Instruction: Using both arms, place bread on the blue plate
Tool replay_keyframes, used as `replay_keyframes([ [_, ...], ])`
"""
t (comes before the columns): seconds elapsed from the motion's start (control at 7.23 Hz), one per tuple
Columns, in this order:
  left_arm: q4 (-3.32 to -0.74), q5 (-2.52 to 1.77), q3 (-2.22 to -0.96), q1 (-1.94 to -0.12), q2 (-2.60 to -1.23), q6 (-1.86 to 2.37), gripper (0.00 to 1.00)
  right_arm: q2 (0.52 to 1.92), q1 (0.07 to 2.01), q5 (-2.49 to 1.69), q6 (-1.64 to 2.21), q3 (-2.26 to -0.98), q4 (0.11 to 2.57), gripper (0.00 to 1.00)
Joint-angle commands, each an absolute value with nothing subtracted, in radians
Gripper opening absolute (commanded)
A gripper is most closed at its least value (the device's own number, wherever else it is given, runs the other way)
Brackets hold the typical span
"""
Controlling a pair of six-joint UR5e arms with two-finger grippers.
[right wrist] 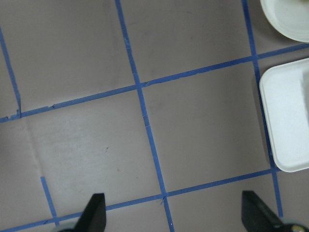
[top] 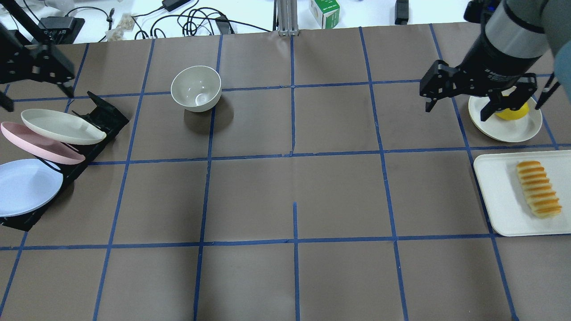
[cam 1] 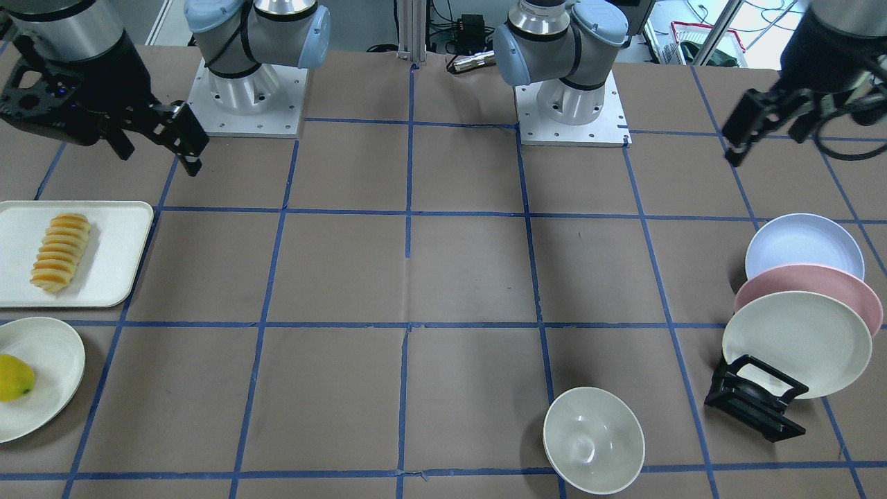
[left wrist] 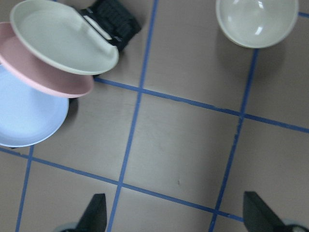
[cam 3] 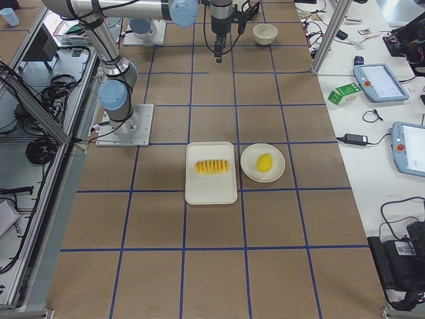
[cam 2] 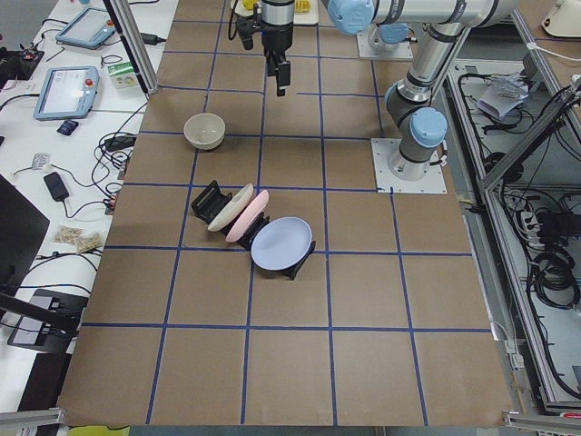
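Right hand (top: 459,107): fingers were spread wide, holding nothing.
Left hand (left wrist: 177,215): was spread wide too, and empty.
Bread (top: 538,189): lay on a white tray (top: 495,191), near the right hand, off to its side.
Blue plate (top: 24,187): leaned in a black rack (top: 102,118) near the left hand, beside a pink plate (top: 35,145).
Doing it well: the blue plate probably had to be lifted by its rim, clear of the pink one, and the bread pinched softly.
Hard to see: the right hand's camera caught only the tray's edge.

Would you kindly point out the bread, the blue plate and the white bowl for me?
bread (top: 539,189), overhead exterior view, middle of its ridged top.
blue plate (cam 1: 804,244), exterior front-facing view, bare inner face.
white bowl (top: 195,87), overhead exterior view, inner wall.
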State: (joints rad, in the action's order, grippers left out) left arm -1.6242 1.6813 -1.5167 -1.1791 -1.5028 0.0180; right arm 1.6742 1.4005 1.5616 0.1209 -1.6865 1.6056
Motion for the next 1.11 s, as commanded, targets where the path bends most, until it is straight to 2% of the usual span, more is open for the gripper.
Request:
replay_keyframes([
  [0.0,-1.589,1.605,-1.593,-0.799,-1.529,-0.041,1.0,1.674,1.219,1.56,-0.034,-1.704,1.609,1.0],
  [0.28,-1.425,1.605,-1.693,-0.613,-1.571,-0.052,1.0,1.646,1.105,1.56,-0.149,-1.71,1.611,1.0],
  [0.55,-1.275,1.608,-1.735,-0.594,-1.661,-0.051,1.0,1.59,0.985,1.565,-0.249,-1.723,1.656,1.0],
  [0.69,-1.257,1.636,-1.739,-0.592,-1.69,-0.052,0.79,1.536,0.942,1.609,-0.271,-1.724,1.725,1.0],
  [0.97,-1.244,1.643,-1.743,-0.548,-1.77,-0.058,0.88,1.464,0.934,1.745,-0.264,-1.724,1.735,1.0],
])
